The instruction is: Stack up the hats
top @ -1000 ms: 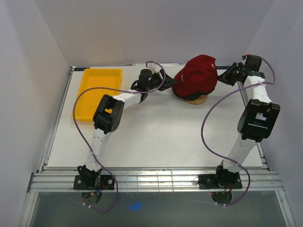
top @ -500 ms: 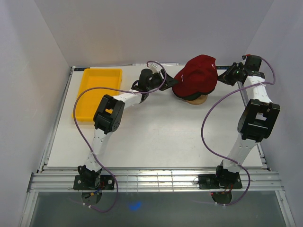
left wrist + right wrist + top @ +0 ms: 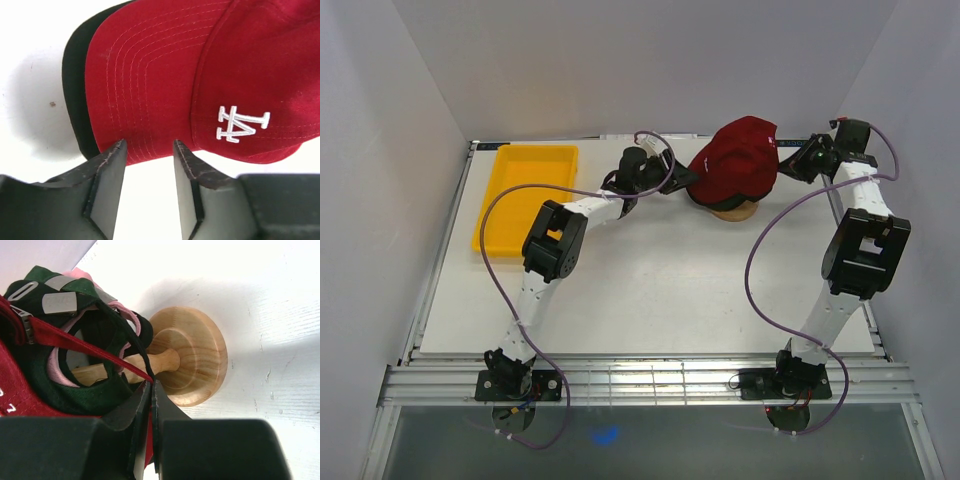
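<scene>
Top of pile: the red cap (image 3: 735, 160) sits on the wooden stand (image 3: 736, 211), upper right of the overhead view, over the black cap (image 3: 75, 90) and the pink cap (image 3: 84, 275).
Right gripper (image 3: 151, 385): pinched tight on the red cap's back edge.
Left gripper (image 3: 148, 145): jaws half apart, holding nothing, with the brim just past the tips.
My step: I judge I'm seating the red cap. I pin the back and gently square its brim over the black brim.
Since a second ago: my left arm has crept right toward the brim and its jaws are slightly narrower. The cap has barely shifted.
</scene>
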You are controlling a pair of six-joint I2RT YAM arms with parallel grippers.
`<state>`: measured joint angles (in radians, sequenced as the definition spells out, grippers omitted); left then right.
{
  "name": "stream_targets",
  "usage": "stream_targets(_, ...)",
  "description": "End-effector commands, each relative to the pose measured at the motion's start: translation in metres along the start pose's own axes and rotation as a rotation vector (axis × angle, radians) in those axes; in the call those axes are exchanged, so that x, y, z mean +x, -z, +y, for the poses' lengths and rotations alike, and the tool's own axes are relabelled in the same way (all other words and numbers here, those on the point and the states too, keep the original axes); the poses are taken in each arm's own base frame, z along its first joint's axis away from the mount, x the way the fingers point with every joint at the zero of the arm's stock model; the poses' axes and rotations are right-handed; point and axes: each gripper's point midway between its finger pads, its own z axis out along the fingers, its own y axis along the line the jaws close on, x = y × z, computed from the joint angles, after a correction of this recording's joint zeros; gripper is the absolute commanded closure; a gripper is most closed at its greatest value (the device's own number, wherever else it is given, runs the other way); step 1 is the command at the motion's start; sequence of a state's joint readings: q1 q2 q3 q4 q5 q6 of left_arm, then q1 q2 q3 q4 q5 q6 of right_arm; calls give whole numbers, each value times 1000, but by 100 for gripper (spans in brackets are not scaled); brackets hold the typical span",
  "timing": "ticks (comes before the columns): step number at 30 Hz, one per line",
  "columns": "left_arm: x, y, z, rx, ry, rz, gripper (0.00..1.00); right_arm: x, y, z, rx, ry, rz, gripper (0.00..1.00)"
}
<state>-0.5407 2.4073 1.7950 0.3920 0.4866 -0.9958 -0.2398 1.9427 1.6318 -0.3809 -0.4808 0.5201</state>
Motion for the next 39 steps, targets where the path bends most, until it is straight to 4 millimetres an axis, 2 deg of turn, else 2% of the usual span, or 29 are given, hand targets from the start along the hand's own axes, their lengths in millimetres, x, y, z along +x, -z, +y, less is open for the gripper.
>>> stream_targets(1,-2,-2,-14,0,-10,0,49,17,-20,-41,112,-29,47,92)
stream_targets(5,-3,0,-15,-11,-24,0,58,20,-26,-46,118,-43,52,92)
stream_targets(7,-1,2,-12,-25,-28,8,62,14,-25,-46,129,-40,43,92)
stream_targets(8,-4,5,-19,-19,-39,2,62,10,-23,-41,121,-31,29,91)
stream_targets(10,-2,9,-17,-33,-54,3,63,0,-18,-34,111,-16,-1,81)
stream_targets(12,-6,19,-23,-42,-74,-3,63,-10,-13,-27,111,-5,-26,78)
stream_targets(13,-8,23,-25,-44,-83,-8,63,-22,-10,-19,102,8,-52,75)
stream_targets(14,-10,27,-27,-47,-90,-11,63,-23,-9,-17,103,7,-48,73)
stream_targets(15,-17,34,-37,-41,-115,-22,63,-27,-8,-14,97,8,-55,70)
stream_targets(17,-17,43,-37,-56,-129,-24,64,-39,-4,-3,76,8,-78,65)
stream_targets(18,-23,49,-48,-49,-147,-35,64,-42,-3,0,71,7,-85,63)
stream_targets(19,-25,53,-49,-56,-168,-37,65,-44,-2,2,66,3,-90,58)
stream_targets(24,-36,63,-69,-61,-229,-52,68,-60,1,17,29,22,-116,45)
stream_targets(29,-50,63,-76,-88,-271,-70,68,-67,-4,28,-21,26,-110,41)
stream_targets(33,-63,55,-83,-83,-284,-88,67,-76,1,29,0,46,-153,38)
stream_targets(35,-70,50,-87,-77,-299,-98,64,-85,13,31,30,66,-198,37)
stream_targets(36,-73,48,-87,-76,-307,-101,60,-87,18,29,38,63,-207,37)
stream_targets(37,-77,45,-88,-76,-315,-107,51,-90,28,35,32,69,-225,37)
stream_targets(38,-76,39,-77,-95,-314,-98,47,-92,33,36,31,70,-237,37)
stream_targets(39,-87,36,-87,-78,-340,-122,45,-92,39,37,33,68,-244,36)
